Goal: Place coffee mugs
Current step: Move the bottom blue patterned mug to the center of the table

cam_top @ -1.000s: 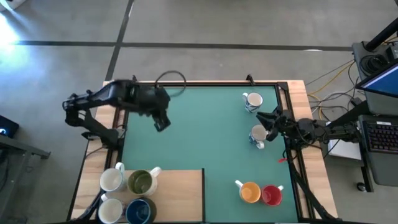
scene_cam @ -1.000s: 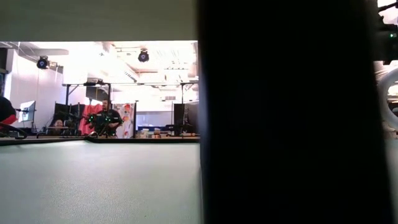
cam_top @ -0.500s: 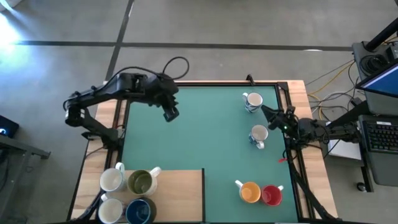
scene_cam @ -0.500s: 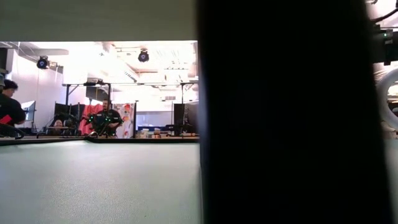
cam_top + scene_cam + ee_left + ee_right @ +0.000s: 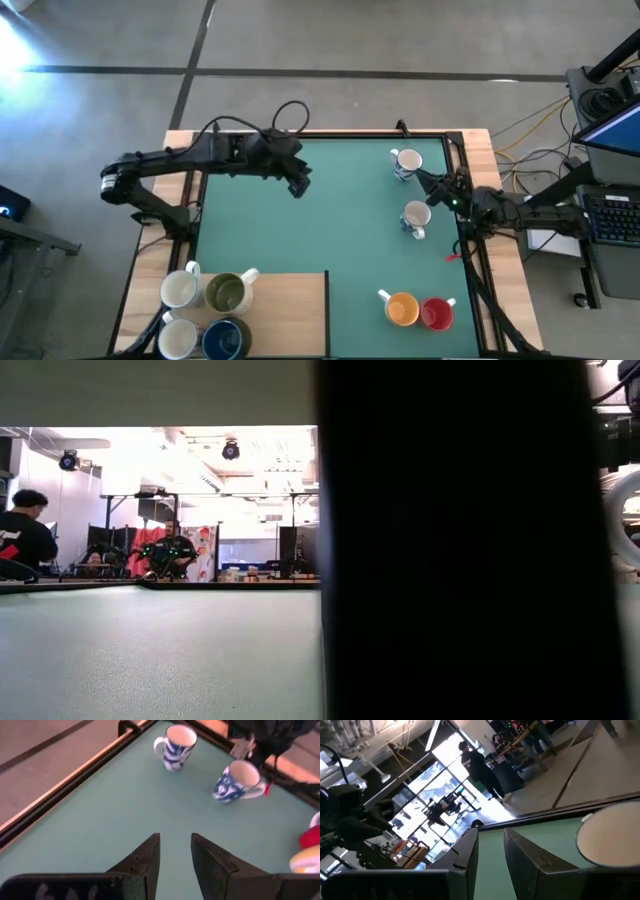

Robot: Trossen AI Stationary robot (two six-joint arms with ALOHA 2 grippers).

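Eight mugs sit on the worktop (image 5: 330,230), split into three groups. Nearest the front edge, on the bare wooden panel (image 5: 280,310) at the left corner, four stand bunched together: a white mug (image 5: 180,289) touching an olive-green mug (image 5: 227,293), and in front of them a second white mug (image 5: 178,338) beside a dark blue mug (image 5: 224,339). Across at the front right, on the green mat, an orange mug (image 5: 402,308) and a red mug (image 5: 436,314) stand side by side, touching.

Farther back on the right side, a white mug with a blue pattern (image 5: 415,216) stands upright, handle toward the front. The right gripper (image 5: 432,187) hangs just beside it, on the side facing the far edge, reaching in from the right rim; its fingers stand slightly parted with nothing between them, and a pale mug rim shows close by in its wrist view.

Beyond that, near the far right corner, another patterned white mug (image 5: 406,162) stands alone.

At the same depth, over the middle-left of the mat, the left gripper (image 5: 298,186) hovers clear of every mug, fingers (image 5: 148,857) a little apart and empty, pointing toward the two patterned mugs.

Past the worktop, a person in a dark top (image 5: 25,542) stands in the room at the low view's left edge.
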